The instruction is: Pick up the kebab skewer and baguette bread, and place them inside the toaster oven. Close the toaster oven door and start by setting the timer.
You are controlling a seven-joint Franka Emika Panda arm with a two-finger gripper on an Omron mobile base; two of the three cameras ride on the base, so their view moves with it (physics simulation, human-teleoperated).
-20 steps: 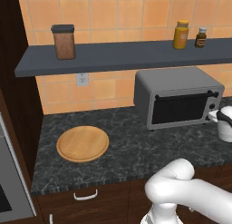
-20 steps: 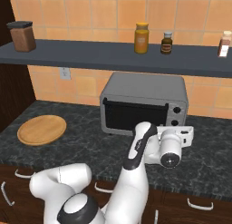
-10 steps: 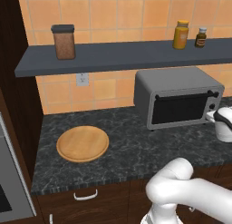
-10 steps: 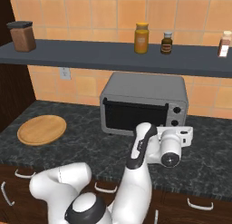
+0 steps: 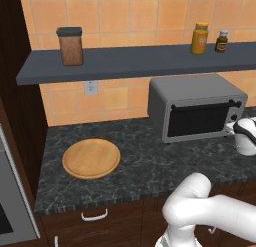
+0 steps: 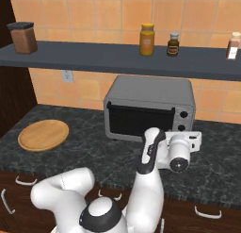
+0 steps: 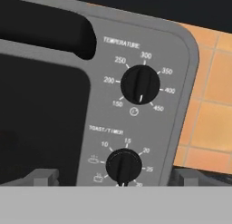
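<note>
Right up against the toaster oven (image 6: 149, 108) control panel, the pincer (image 7: 115, 178) sits wide open, holding nothing, straddling the timer knob (image 7: 123, 166). Barely any shift over the last second. Toaster oven door (image 5: 196, 120) is shut; oven stands at the desk's (image 5: 145, 166) back, near the middle. Timer step looks next.

- Arm (image 6: 146, 189): glossy white rounded links, dark grey joint bands.
- Wrist: white cylindrical housing, dark circular end cap, behind the jaws.
- Base cap: white dome ringed by a dark band.
</note>
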